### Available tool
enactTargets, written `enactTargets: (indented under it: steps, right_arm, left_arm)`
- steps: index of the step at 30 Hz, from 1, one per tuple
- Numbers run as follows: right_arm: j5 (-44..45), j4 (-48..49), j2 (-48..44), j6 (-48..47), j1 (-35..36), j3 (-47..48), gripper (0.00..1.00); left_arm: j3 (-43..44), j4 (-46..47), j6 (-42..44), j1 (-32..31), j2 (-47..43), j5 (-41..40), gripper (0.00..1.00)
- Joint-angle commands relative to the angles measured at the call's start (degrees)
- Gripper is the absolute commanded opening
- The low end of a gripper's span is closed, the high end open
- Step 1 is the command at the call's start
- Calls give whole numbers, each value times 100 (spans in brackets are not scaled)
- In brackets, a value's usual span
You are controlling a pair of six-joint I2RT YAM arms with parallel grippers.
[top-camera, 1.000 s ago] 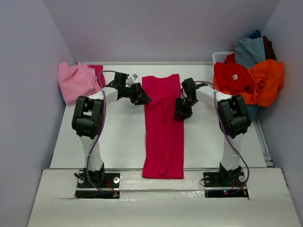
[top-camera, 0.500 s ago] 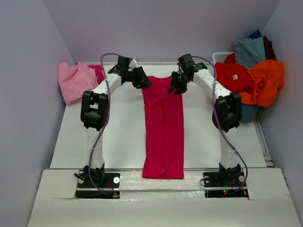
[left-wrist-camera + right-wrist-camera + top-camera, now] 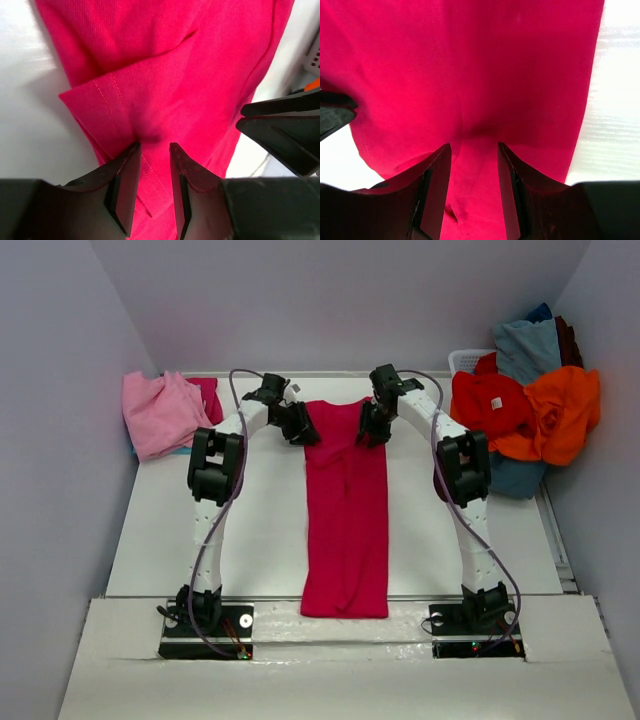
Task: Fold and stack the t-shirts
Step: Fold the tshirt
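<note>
I have the crimson t-shirt (image 3: pixel 346 520) lying on the white table (image 3: pixel 250 540) as 1 long narrow strip. It runs from the near edge, between the 2 arm bases, up to the far side. Both arms reach to its far end.

The left hand (image 3: pixel 305 432) sits on the far left corner of the strip. On its wrist camera the 2 fingers (image 3: pixel 122 185) are drawn close together with only a narrow gap. A stitched hem fold of the shirt (image 3: pixel 165 85) runs into that gap and the cloth puckers at the tips, but the hand is not yet pinching the fabric.

The right hand (image 3: pixel 370 430) is on the far right corner, just across from the left one. Its fingers (image 3: pixel 435 190) stand a bit wider apart. The shirt (image 3: pixel 470 65) gathers into a dark crease between their tips, but this one is not yet gripping the cloth either.

A pink t-shirt (image 3: pixel 160 412) lies crumpled at the far left corner of the table. At the far right, red (image 3: pixel 490 405), orange (image 3: pixel 565 405) and grey-blue (image 3: pixel 525 345) shirts are heaped over a white basket (image 3: pixel 465 360).
</note>
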Motion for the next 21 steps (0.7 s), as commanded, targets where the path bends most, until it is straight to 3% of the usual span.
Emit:
enactTargets:
  steps: [1, 9, 21]
  right_arm:
    - [68, 83, 47, -10, -85, 130, 48]
    - [-20, -22, 689, -19, -147, 648, 48]
    - [-336, -14, 1585, 121, -630, 2176, 51]
  left_arm:
    - [319, -339, 201, -104, 124, -339, 42]
    - [1671, -1130, 271, -104, 854, -1007, 46]
    - [2559, -806, -54, 10, 1451, -1412, 50]
